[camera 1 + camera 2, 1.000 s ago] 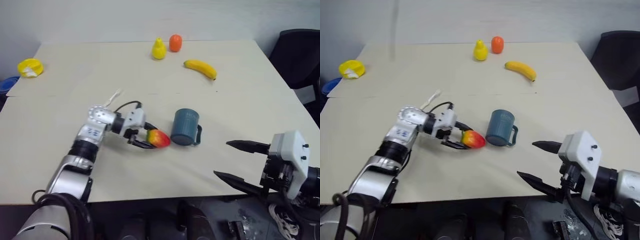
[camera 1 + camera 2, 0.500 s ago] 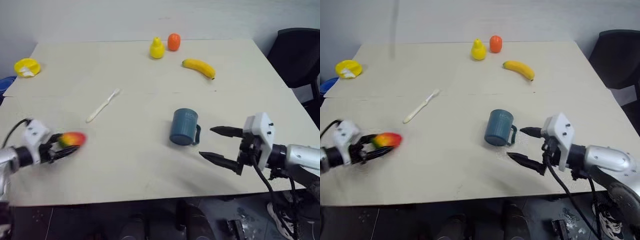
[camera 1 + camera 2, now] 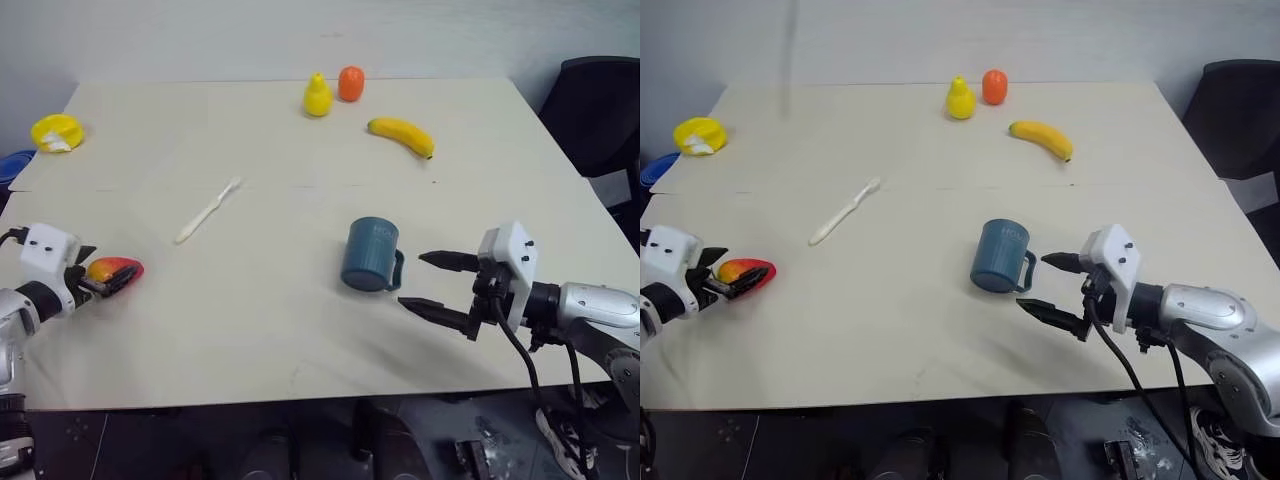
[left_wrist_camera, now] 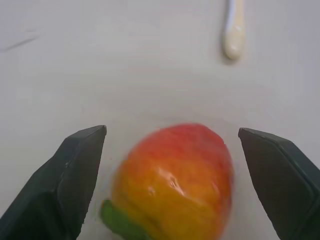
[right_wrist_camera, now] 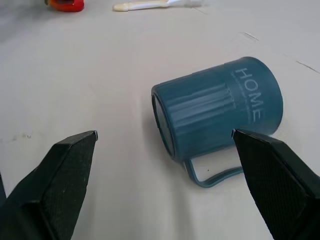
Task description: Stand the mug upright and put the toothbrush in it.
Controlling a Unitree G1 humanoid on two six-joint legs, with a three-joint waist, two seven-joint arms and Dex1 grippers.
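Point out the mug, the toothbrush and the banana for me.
mug [image 3: 369, 254], left eye view, on its blue side wall.
toothbrush [image 3: 206, 212], left eye view, on the middle of its cream handle.
banana [image 3: 400, 135], left eye view, on the middle of its yellow body.

Looks like a lab or office room: a plain pale bench [image 3: 300, 330], a bare white wall behind, a black office chair [image 3: 590, 110] alongside.
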